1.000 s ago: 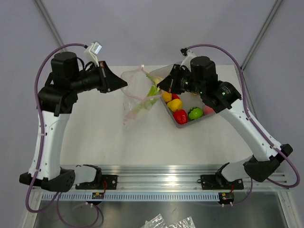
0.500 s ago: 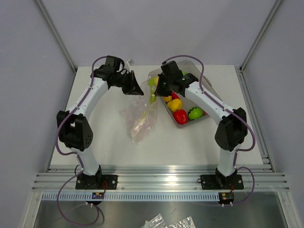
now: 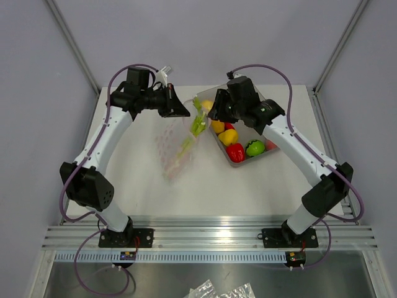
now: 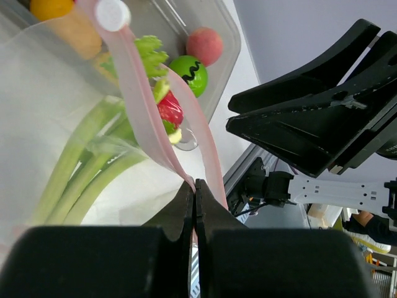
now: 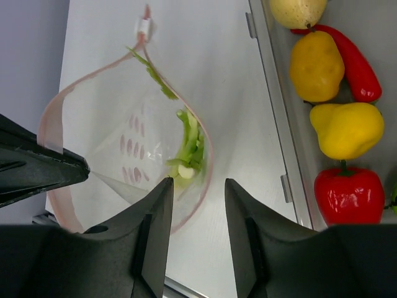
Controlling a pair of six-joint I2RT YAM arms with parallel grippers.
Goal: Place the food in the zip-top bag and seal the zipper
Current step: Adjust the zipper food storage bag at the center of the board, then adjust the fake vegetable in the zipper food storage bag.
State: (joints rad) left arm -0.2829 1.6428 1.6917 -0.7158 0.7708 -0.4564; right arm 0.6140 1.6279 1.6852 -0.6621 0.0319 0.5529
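Note:
My left gripper is shut on the pink-red zipper of the clear zip-top bag and holds its mouth up above the table. The bag hangs down to the lower left. A green celery stalk sits inside it, also seen in the right wrist view. My right gripper is open and empty, just above and right of the bag's open mouth. The rest of the food lies in the grey tray, including a yellow pepper, a red pepper, a red chilli and a green piece.
The grey translucent tray stands right of the bag, its wall close beside the bag's mouth. A white slider sits at the far end of the zipper. The left gripper's tip shows at the bag's rim.
Both arms have changed posture. The left gripper still holds the bag's rim, and the bag now hangs longer toward the lower left. The right gripper has shifted slightly right of the mouth.

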